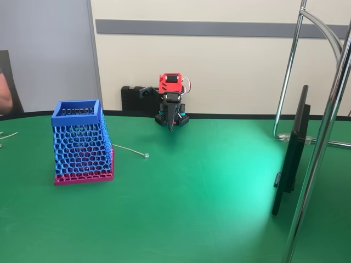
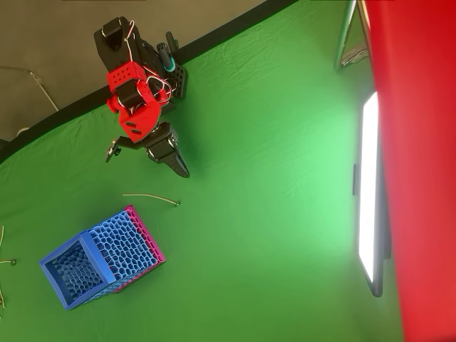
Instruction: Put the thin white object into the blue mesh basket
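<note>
Gripper in fixed view: pointing down, jaws together, nothing held. Thin white object lying on green table nearer the camera, left of gripper, beside blue mesh basket.

Gripper in overhead view: fingers pressed together. Thin white object just below it, basket lower still.

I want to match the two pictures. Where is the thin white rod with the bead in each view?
Fixed view: the thin white rod lies on the green table, just right of the blue mesh basket, bead end rightmost.
Overhead view: it lies left of centre, above the basket, below the gripper.
Shared landmark: the basket.
</note>
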